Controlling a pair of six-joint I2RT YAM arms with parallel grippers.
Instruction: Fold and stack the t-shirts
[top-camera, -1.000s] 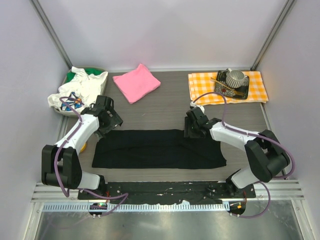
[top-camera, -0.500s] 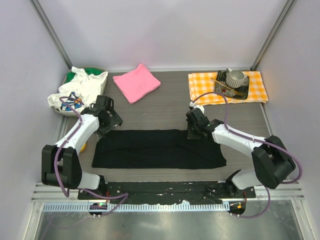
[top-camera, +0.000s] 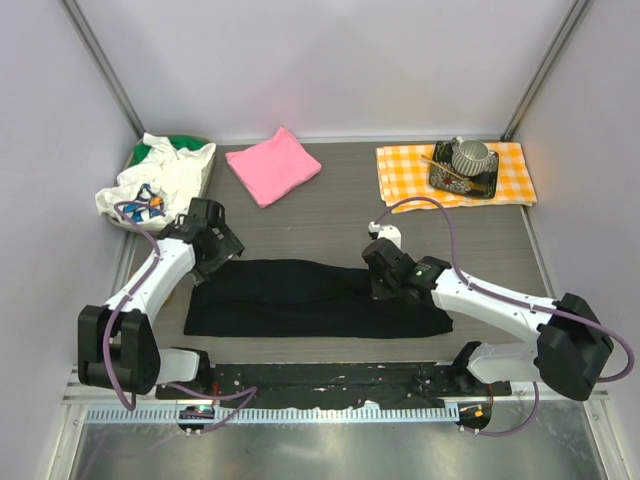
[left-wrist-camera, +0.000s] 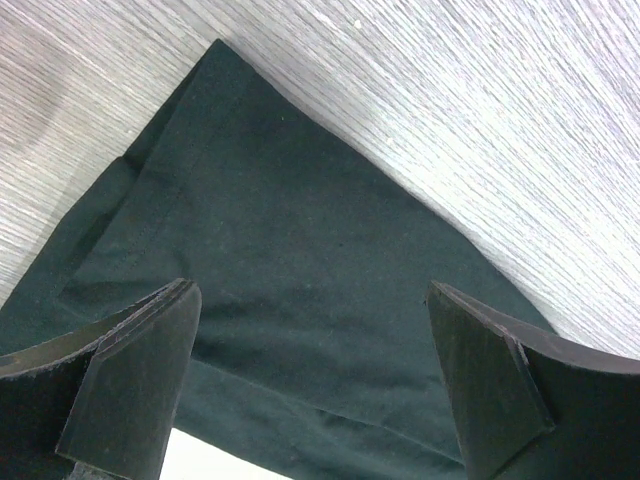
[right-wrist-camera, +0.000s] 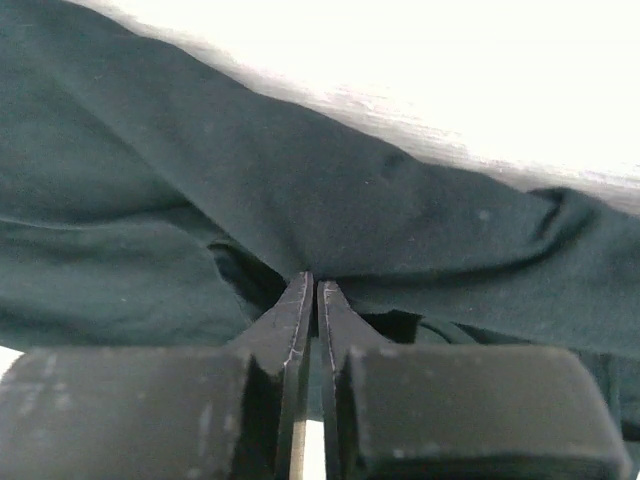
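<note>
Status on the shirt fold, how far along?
Done: pink t-shirt lies folded at the far side of the table. In hand: black t-shirt is a long strip; right gripper is shut on its cloth, left gripper open above its left corner. Left: fold the black one shorter, stack it with the pink.

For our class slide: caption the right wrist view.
Right hand pinched shut on a fold of the black t-shirt.
</note>
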